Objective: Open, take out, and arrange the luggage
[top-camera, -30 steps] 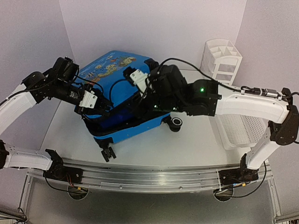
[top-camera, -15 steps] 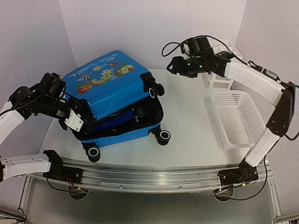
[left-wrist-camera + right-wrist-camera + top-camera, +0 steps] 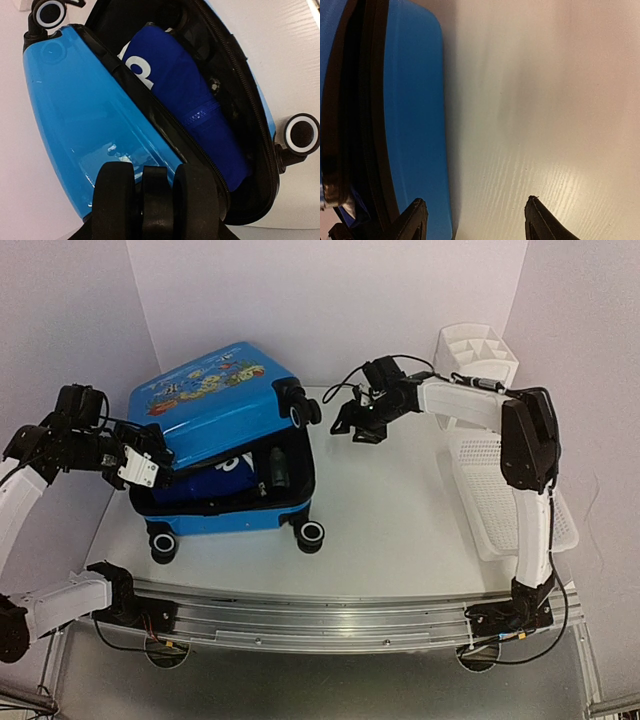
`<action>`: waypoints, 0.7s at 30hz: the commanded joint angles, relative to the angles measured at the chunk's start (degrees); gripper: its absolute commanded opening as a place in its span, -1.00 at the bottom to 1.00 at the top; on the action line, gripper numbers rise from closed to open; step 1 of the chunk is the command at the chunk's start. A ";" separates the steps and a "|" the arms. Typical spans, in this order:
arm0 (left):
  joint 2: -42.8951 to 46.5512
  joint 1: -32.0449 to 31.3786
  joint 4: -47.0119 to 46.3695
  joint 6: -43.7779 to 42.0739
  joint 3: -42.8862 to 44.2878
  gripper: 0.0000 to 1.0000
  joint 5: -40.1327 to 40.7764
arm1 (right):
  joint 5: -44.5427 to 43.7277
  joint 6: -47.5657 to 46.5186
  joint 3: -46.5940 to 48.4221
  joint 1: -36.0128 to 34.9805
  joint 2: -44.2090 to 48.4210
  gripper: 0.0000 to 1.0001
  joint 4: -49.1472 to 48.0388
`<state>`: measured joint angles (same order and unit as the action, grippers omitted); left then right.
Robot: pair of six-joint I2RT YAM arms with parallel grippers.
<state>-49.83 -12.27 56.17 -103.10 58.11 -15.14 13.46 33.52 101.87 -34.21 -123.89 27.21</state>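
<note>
Left jaws clamp a lid wheel [image 3: 155, 200], propping the luggage [image 3: 220, 410] half open on the desk [image 3: 400, 510]; right jaws stand apart, empty. Next I should reach inside for the blue bundle [image 3: 190, 100].

The luggage [image 3: 225, 430] lay part open on the table [image 3: 400, 515], lid tilted up. The left gripper [image 3: 140, 468] sat at its left edge; the right gripper [image 3: 355, 426] hung just beside its rear wheel.
</note>
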 commanded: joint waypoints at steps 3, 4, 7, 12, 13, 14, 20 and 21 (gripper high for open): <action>-5.60 14.63 -0.19 3.64 2.47 -0.54 -0.50 | 7.67 6.21 2.59 -1.89 -3.15 0.26 -10.71; -5.69 14.71 0.11 3.47 2.52 -0.45 -1.78 | 7.58 6.85 2.61 -2.24 -3.38 0.26 -11.87; -5.70 14.71 -0.55 3.73 2.48 -0.22 -4.55 | 7.71 8.60 3.52 -3.51 -4.98 0.26 -14.56; -8.06 14.69 0.18 4.22 5.49 0.33 -5.00 | 6.58 10.17 7.36 -3.85 -9.30 0.25 -16.56; -8.84 14.71 2.75 3.81 6.93 0.48 -5.81 | 6.07 9.87 9.09 -3.59 -10.21 0.25 -16.53; -9.60 14.72 5.26 3.46 8.41 0.62 -6.60 | 5.58 9.61 10.77 -3.33 -11.09 0.24 -16.50; -14.88 14.37 14.25 8.21 17.96 0.99 -9.13 | 4.19 10.06 16.65 -2.01 -14.82 0.15 -16.48; -15.57 13.99 12.54 11.28 19.09 0.99 -10.13 | 4.43 9.95 17.27 -2.01 -15.55 0.14 -16.49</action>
<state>-63.22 2.33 66.19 -100.47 70.36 -21.08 18.84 43.11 114.55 -37.14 -137.05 12.89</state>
